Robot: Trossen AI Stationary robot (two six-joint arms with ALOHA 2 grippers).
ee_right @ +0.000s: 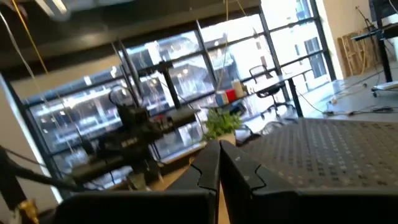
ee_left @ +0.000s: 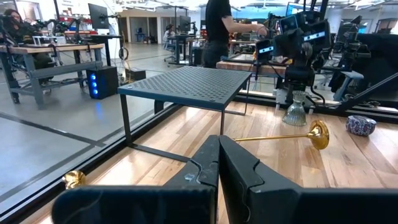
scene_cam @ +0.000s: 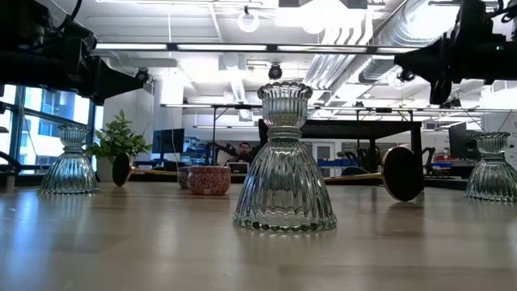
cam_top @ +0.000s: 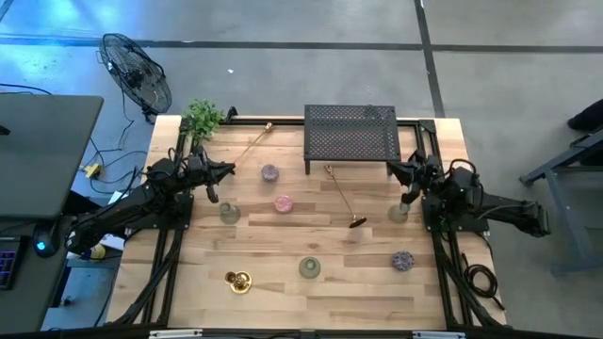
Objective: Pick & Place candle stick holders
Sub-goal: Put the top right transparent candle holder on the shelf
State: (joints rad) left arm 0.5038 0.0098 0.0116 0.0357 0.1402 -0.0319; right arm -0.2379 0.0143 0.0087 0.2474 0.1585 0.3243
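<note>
The candle stick holders stand scattered on the wooden table (cam_top: pixel 283 301). Two tall brass sticks lie on their sides (cam_top: pixel 250 143) (cam_top: pixel 343 196). Pink and purple cups (cam_top: pixel 269 173) (cam_top: pixel 284 202) (cam_top: pixel 403 261) stand upright, and so do clear glass ones (cam_top: pixel 230 213) (cam_top: pixel 310 267) (cam_top: pixel 399 211). A short gold holder (cam_top: pixel 236 280) sits near the front left. My left gripper (cam_top: pixel 229 169) (ee_left: pixel 217 149) hovers shut at the table's left side. At the right side my right gripper (cam_top: pixel 393 169) (ee_right: pixel 219 152) is also shut. Neither touches anything.
A black mesh rack (cam_top: pixel 349 132) stands on legs at the table's far middle. A small potted plant (cam_top: pixel 201 118) is at the far left corner. A fan (cam_top: pixel 137 75) stands on the floor beyond the table. A person (ee_left: pixel 217 31) stands in the room.
</note>
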